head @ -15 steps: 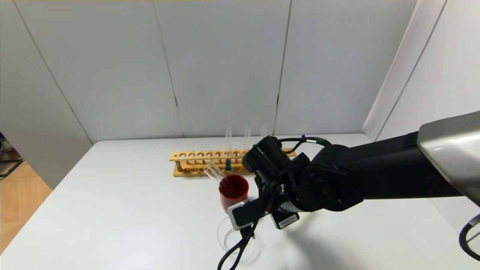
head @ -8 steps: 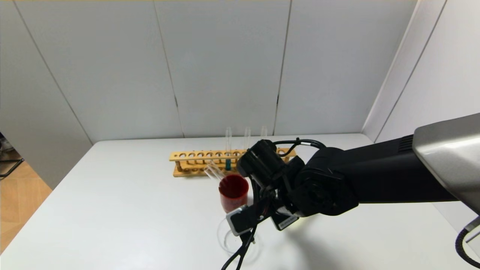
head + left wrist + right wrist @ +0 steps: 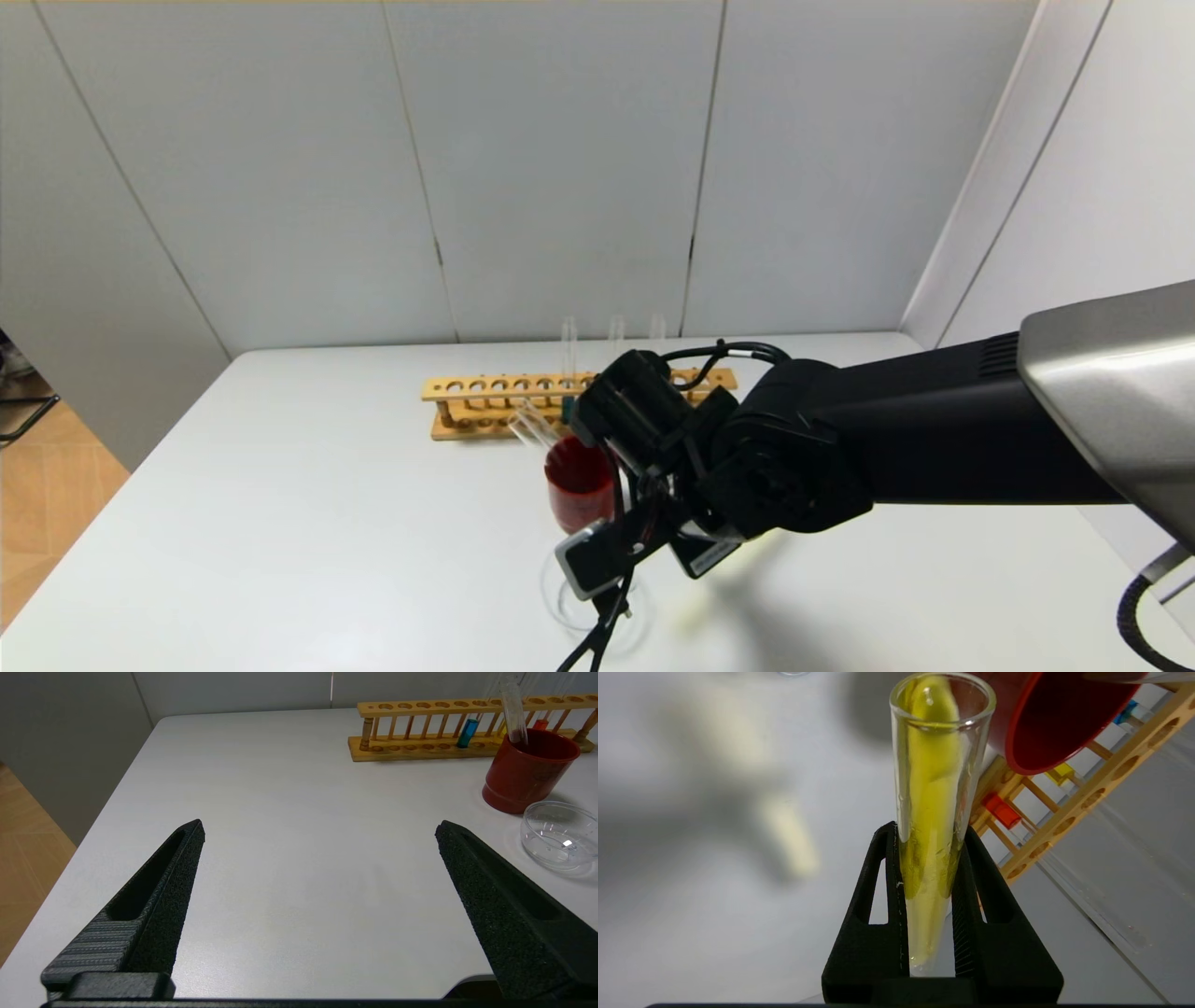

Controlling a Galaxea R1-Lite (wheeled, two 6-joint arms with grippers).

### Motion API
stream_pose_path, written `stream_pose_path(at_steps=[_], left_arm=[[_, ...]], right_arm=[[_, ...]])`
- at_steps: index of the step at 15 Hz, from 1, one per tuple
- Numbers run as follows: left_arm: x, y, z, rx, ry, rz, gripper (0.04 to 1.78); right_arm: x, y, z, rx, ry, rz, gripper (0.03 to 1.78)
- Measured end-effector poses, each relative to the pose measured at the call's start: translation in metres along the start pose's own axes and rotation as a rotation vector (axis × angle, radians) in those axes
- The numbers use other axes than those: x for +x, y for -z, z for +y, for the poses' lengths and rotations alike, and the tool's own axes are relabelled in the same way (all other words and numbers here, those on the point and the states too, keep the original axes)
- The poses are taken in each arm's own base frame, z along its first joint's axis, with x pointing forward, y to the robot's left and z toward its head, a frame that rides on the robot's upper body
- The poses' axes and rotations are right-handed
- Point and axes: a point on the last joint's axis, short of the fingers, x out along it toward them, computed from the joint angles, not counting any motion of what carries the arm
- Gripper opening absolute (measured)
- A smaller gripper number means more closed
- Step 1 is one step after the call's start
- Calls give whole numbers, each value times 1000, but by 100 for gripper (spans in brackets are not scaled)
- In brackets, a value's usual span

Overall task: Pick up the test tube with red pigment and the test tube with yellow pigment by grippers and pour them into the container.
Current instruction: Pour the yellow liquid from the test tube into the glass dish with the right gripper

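My right gripper (image 3: 930,830) is shut on the test tube with yellow pigment (image 3: 936,765). The tube is tilted and the yellow liquid lies spread along it up to its mouth. In the head view the right wrist (image 3: 653,504) hangs just over the clear glass container (image 3: 574,611) and hides the tube. The test tube with red pigment (image 3: 1002,811) stands in the wooden rack (image 3: 485,403); it also shows in the left wrist view (image 3: 541,723). My left gripper (image 3: 320,828) is open and empty over the left part of the table, far from the container (image 3: 558,833).
A dark red cup (image 3: 577,485) with an empty tube (image 3: 512,709) leaning in it stands between the rack and the container. A teal-liquid tube (image 3: 467,732) and a second yellow-liquid tube (image 3: 1060,772) stand in the rack. White walls lie behind and to the right.
My right arm has barely moved with the yellow tube, keeping the wrist over the container and in front of the red cup.
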Motion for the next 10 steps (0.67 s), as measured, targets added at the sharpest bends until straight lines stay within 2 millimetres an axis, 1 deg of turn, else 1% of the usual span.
stream_pose_path(at_steps=[5,10], left_arm=[[0,0,0,0,0,0,175],[0,0,0,0,0,0,175]], right_arm=[[1,-5,-1,-18,5,27,35],[5,-5,-4,-28,3,35,35]])
